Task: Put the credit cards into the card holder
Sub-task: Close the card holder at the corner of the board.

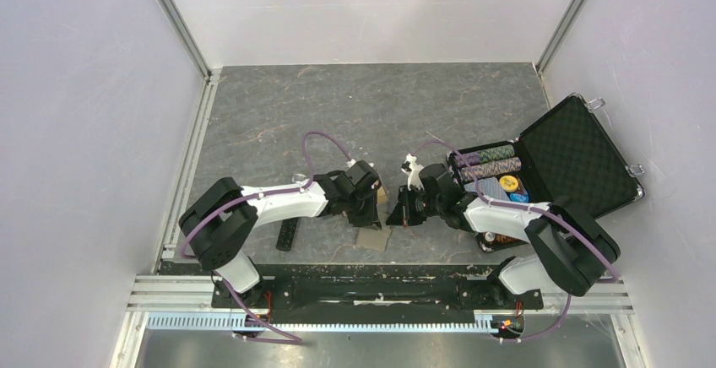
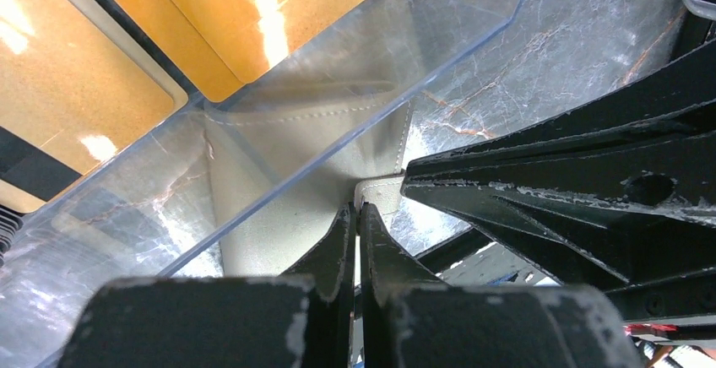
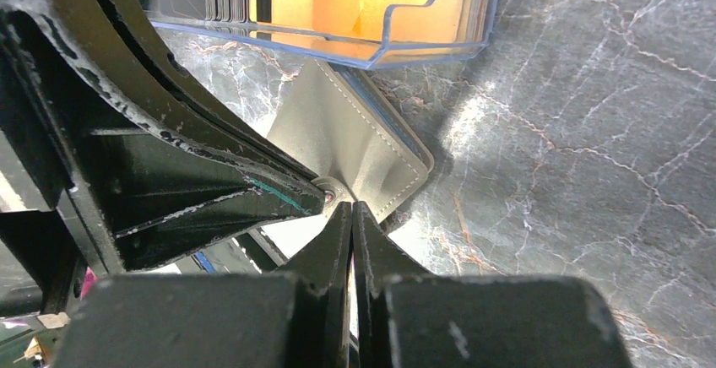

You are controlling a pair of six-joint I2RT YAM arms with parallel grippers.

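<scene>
Closed to a thin slit, left pincer (image 2: 356, 216) and right pincer (image 3: 350, 212) are seen meeting at the tab edge of the card holder (image 3: 355, 144), laid on the surface (image 3: 591, 132) next to a clear tray (image 2: 439, 39) holding orange credit cards (image 2: 253, 13).

The card holder (image 3: 363, 140) looks like matt, stitched leather, the worktop (image 3: 583, 132) under it glossy veined stone. Beyond the card holder, shiny credit cards (image 2: 253, 5) sit in a clear plastic tray (image 2: 422, 30). The left hand (image 2: 356, 209) and right hand (image 3: 351, 208) are scuffed black plastic.

left fingers (image 2: 333, 254) pinched together, right fingers (image 3: 382, 254) likewise, tips nearly touching
</scene>
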